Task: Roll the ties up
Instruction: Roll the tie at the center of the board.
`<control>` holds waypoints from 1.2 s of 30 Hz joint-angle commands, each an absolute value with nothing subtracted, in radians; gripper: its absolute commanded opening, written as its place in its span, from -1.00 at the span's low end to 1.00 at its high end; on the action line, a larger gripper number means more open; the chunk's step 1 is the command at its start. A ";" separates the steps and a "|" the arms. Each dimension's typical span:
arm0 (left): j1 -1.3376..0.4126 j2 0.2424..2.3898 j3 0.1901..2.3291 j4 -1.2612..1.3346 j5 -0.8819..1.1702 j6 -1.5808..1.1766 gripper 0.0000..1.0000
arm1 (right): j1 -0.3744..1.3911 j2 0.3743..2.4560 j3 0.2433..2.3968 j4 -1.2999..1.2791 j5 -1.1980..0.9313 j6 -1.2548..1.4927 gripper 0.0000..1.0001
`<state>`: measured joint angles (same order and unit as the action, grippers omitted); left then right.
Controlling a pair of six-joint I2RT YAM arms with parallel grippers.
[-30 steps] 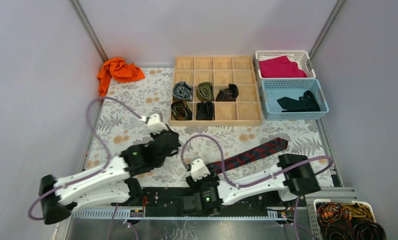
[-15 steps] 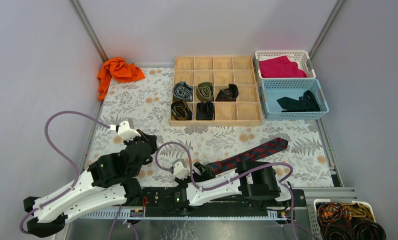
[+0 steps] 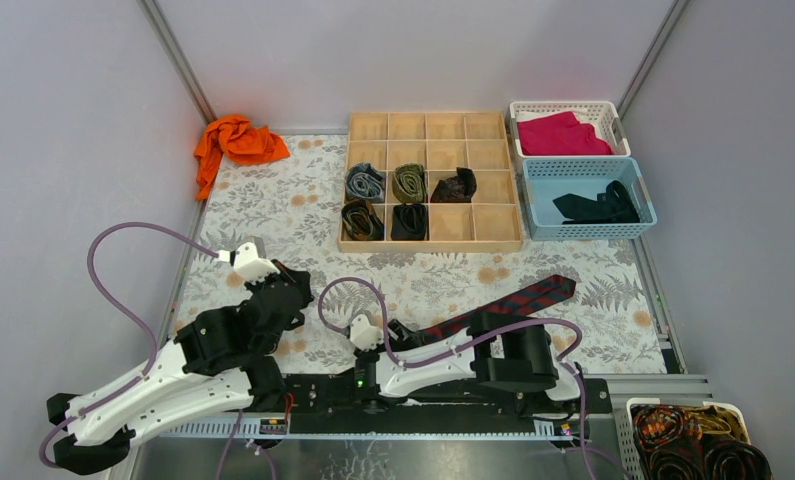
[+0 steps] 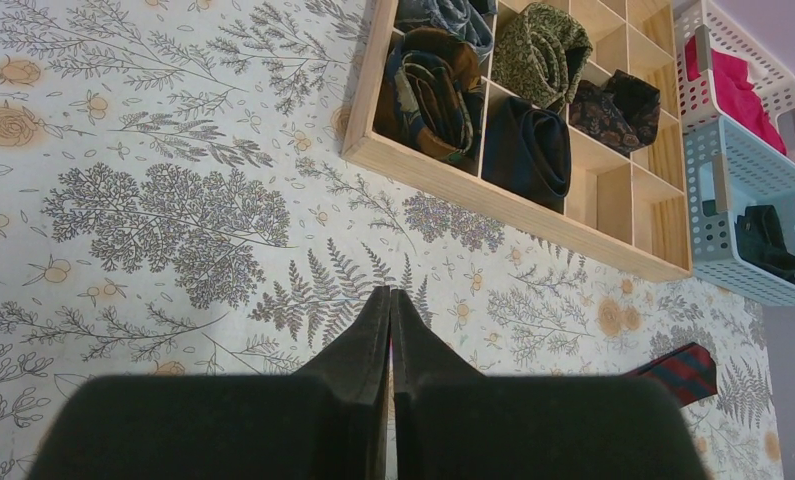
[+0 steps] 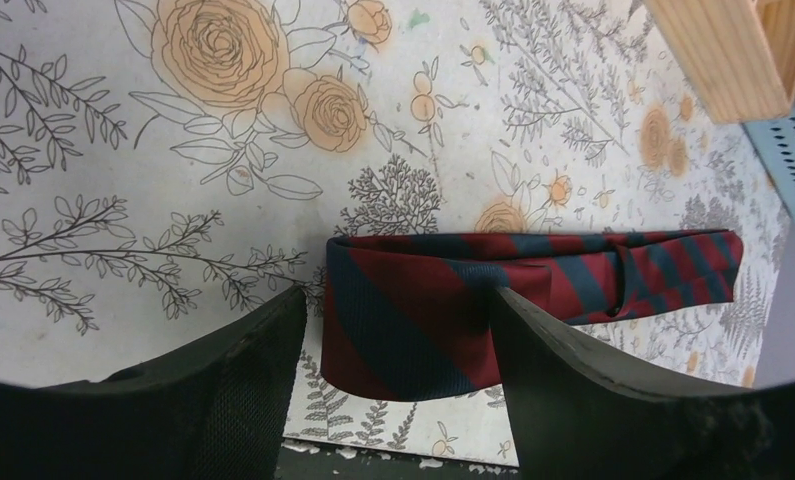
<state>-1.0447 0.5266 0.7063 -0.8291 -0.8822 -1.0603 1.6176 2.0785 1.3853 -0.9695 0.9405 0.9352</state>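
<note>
Straddling the folded near end of the navy-and-red striped fabric necktie [image 5: 573, 265], the right gripper [image 5: 398, 300] stands wide. Finger contact with the cloth cannot be made out. From the top camera that end is hidden under the right arm [image 3: 443, 362]. The empty left gripper [image 4: 390, 297] is pinched together over the floral table mat [image 4: 173, 120]. The necktie runs diagonally toward the mat's right edge. Five coiled ties [image 3: 365, 182] sit in the wooden grid box [image 3: 428, 243] at the far edge, with open mat between.
</note>
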 commanded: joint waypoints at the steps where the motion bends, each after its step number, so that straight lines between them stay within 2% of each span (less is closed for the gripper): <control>1: -1.043 0.519 0.706 -0.847 -0.927 -1.059 -0.89 | 1.621 2.068 1.387 -0.986 0.901 0.983 0.52; 4: -1.043 0.531 0.706 -0.846 -0.927 -1.059 -0.89 | 1.621 2.077 1.391 -1.027 0.907 1.024 0.63; 8: -1.044 0.534 0.707 -0.844 -0.926 -1.063 -0.89 | 1.614 2.072 1.386 -1.035 0.883 1.043 0.59; 11: -1.044 0.525 0.711 -0.844 -0.924 -1.060 -0.89 | 1.588 2.064 1.355 -0.988 0.845 1.027 0.42; 15: -1.044 0.514 0.712 -0.838 -0.926 -1.052 -0.89 | 1.567 2.043 1.308 -0.910 0.803 0.989 0.06; 23: -1.043 0.543 0.693 -0.829 -0.935 -1.079 -0.93 | 1.536 2.018 1.272 -0.814 0.792 0.928 -0.30; 30: -1.043 0.611 0.685 -0.817 -0.963 -1.124 -1.00 | 1.483 1.861 1.165 -0.541 0.736 0.759 -0.42; 36: -1.040 0.677 0.722 -0.817 -0.999 -1.118 -1.00 | 1.450 1.722 1.086 -0.292 0.547 0.642 -0.43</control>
